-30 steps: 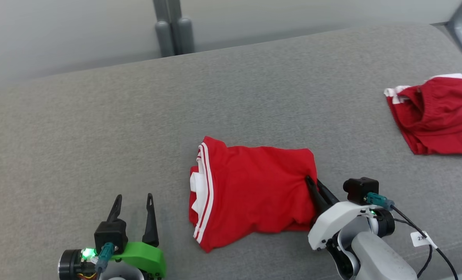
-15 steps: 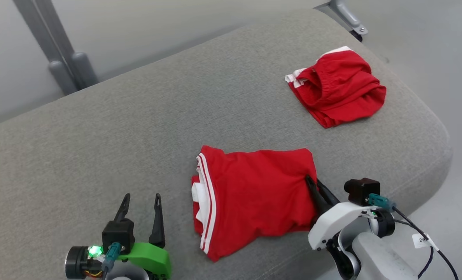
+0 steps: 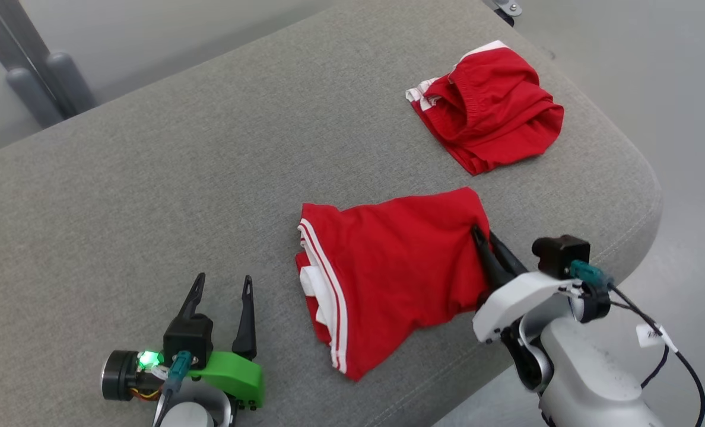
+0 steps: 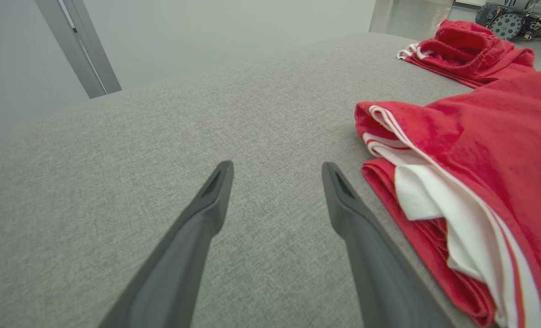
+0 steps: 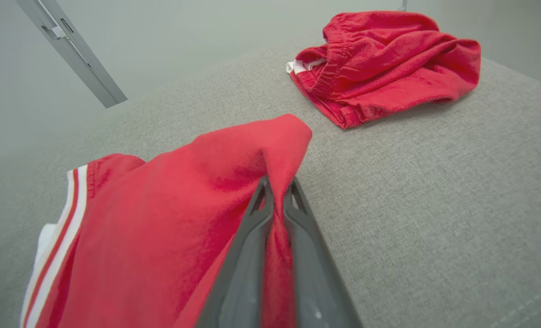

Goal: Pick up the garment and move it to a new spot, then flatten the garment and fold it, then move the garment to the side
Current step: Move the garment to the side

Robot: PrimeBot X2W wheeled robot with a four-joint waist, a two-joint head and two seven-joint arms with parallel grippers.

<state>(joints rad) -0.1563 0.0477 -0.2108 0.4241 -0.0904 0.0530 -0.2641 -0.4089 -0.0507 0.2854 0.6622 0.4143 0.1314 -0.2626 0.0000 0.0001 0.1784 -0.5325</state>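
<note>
Here's the red garment [image 3: 394,273], folded and lying near the middle of the grey cushion [image 3: 151,178] in the head view, its white-striped hem turned toward 7 o'clock. Over at 4 o'clock, the right gripper [image 3: 484,232] is clamped on the garment's right edge. The right wrist view settles it: both dark fingers [image 5: 247,237] are squeezed together with a ridge of red cloth pinched between them. The cloth peaks up like a little tent there, and what lies under that peak is hidden.

Down at 7 o'clock, the left gripper [image 3: 224,277] has its fingers spread wide with nothing between them. It is near the striped side and apart from it. Whether it touches the cushion or hangs just over it, I can't tell. In the left wrist view, white lining [image 4: 416,191] pokes out between the folded layers at 3 o'clock. The layer count is unclear, and the garment runs off the right edge.

Up at 1 o'clock in the head view, a second red garment [image 3: 486,107] lies crumpled by the cushion's far corner, well apart from the first. A white tag [image 3: 649,335] hangs on the right arm's cable, its print too blurred to read. A wheeled machine [image 4: 512,13] is cut off at the left wrist view's top right. Grey posts [image 3: 38,83] at 10 o'clock run out of the top.
</note>
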